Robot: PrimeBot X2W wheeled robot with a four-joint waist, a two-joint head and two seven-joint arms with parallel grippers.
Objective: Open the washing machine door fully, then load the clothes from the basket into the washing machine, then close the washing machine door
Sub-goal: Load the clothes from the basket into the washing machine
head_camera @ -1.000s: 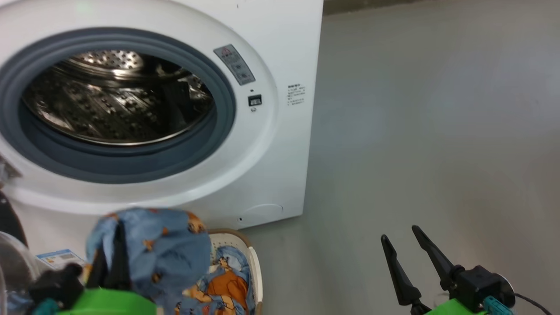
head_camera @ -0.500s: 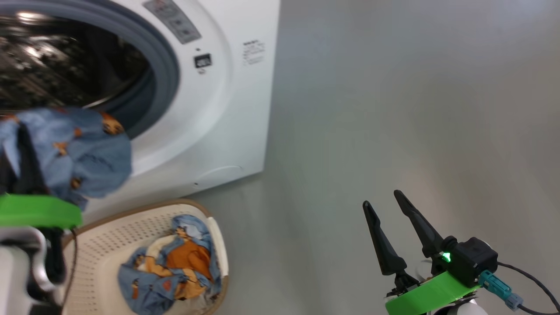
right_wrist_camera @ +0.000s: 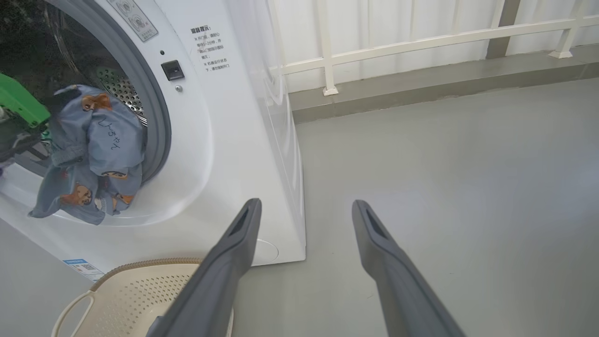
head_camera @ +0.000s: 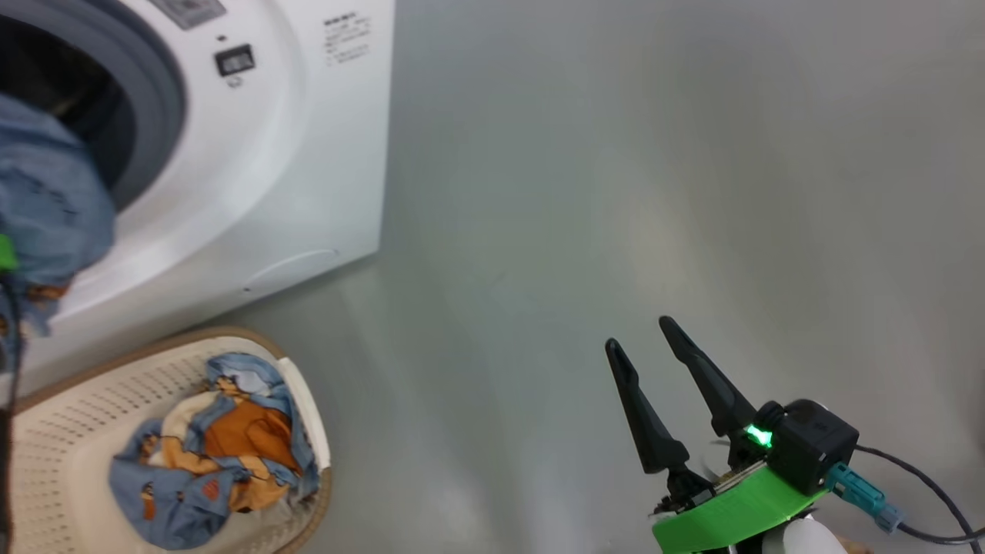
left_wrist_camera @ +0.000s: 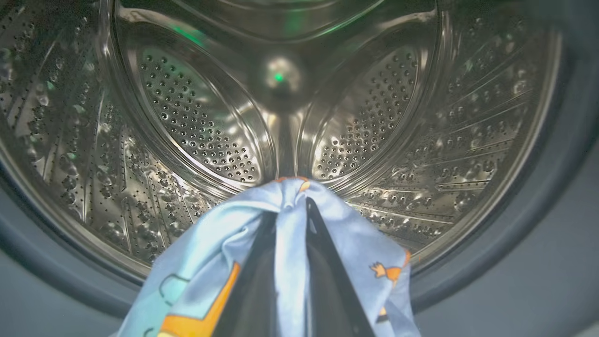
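Pinching the clothes (left_wrist_camera: pixel 360 252) tight in the left fingers (left_wrist_camera: pixel 323 267), poised at the washing machine (right_wrist_camera: pixel 224 140) drum mouth for dropping in. Holding right fingers (right_wrist_camera: pixel 234 252) spread wide, empty, clear. Leaving more in the basket (head_camera: pixel 46 431).

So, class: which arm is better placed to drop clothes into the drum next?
Left. The left gripper is shut on the clothes at the mouth of the washing machine; the right gripper stands open over bare floor, holding nothing.
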